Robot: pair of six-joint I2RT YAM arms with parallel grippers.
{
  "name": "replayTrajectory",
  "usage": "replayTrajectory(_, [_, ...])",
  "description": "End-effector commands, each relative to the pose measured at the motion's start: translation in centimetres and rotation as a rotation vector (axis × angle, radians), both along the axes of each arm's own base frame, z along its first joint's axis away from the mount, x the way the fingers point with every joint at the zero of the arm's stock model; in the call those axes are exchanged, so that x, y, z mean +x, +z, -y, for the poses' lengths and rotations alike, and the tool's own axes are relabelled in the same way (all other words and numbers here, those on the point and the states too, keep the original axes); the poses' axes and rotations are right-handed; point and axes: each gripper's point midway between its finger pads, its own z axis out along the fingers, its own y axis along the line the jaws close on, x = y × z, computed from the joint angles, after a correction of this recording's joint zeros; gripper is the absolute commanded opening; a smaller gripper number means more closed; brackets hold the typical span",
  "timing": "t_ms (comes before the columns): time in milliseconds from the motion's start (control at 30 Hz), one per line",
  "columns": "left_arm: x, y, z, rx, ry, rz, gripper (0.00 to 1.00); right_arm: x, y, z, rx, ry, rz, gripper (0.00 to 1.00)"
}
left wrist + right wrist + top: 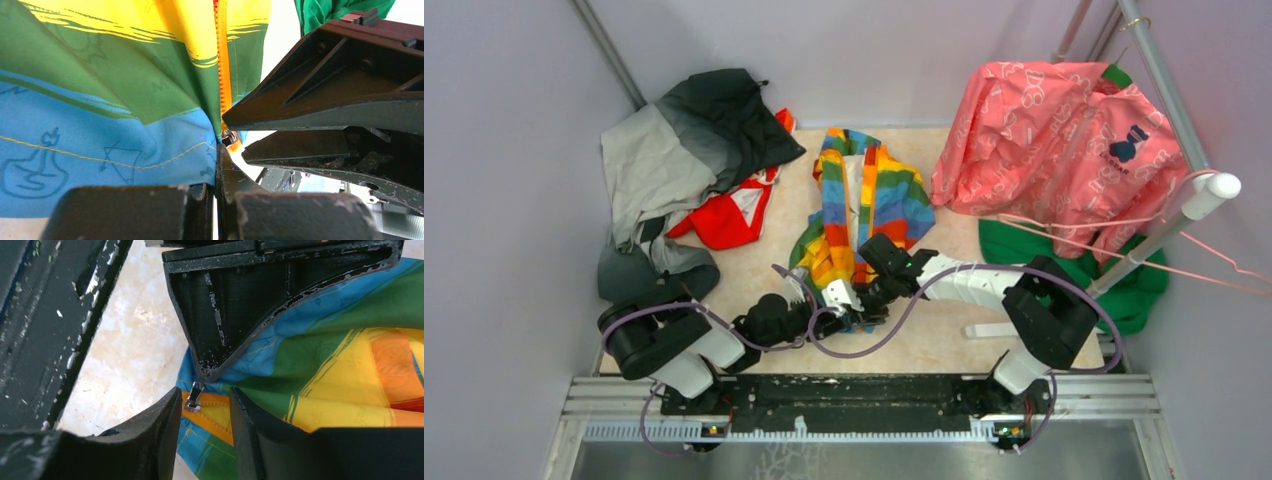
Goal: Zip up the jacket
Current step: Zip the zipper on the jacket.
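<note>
Broadly, a pale marbled worktop carries several heaps of clothing; a pink patterned garment lies at the far right, partly over a green garment; a grey-and-black jacket is bunched at the far left with a red garment under its edge. Between them, in the middle of the worktop, lies the jacket, its rainbow fronts apart at the far end and its hem towards the arms. The left arm reaches in from the left and the right arm from the right; both meet at that near hem. The left jaws are closed, pinching the blue hem fabric just beside the foot of the orange zipper; the right jaws stand apart, a fingertip on either side of the small metal zipper pull, not clamped on it; whether either fingertip touches it I cannot tell.
</note>
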Motion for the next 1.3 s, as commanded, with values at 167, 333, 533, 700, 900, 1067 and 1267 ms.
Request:
replayTrajectory(167, [-0.9,0.0,-0.6,-0.007,-0.029,0.011,0.0,-0.8,0.5,-1.5,-0.009,-0.04,-0.122,0.35])
replayTrajectory(333, [-0.9,0.0,-0.5,-0.008,-0.031,0.011,0.0,-1.2,-0.1,-1.9,-0.041,-0.062,-0.121,0.34])
replayTrajectory(533, [-1.1,0.0,-0.5,-0.021,-0.036,0.006,0.0,-0.8,-0.6,-2.1,-0.065,-0.101,-0.104,0.33])
replayTrajectory(700, [-1.2,-0.1,-0.5,-0.017,-0.038,0.005,0.0,-1.5,-0.9,-1.9,-0.082,-0.081,-0.13,0.28])
replayTrajectory(900, [-1.2,-0.2,-0.5,-0.012,-0.04,0.005,0.0,-2.8,-0.7,-1.7,-0.081,-0.023,-0.18,0.29])
replayTrajectory(1067, [-1.2,-0.4,-0.6,-0.004,-0.041,0.003,0.0,-3.5,-0.1,-1.6,-0.068,0.012,-0.195,0.29])
replayTrajectory(1267, [-1.3,-0.5,-0.8,0.001,-0.04,0.003,0.0,-4.2,0.4,-1.2,-0.055,0.055,-0.202,0.29])
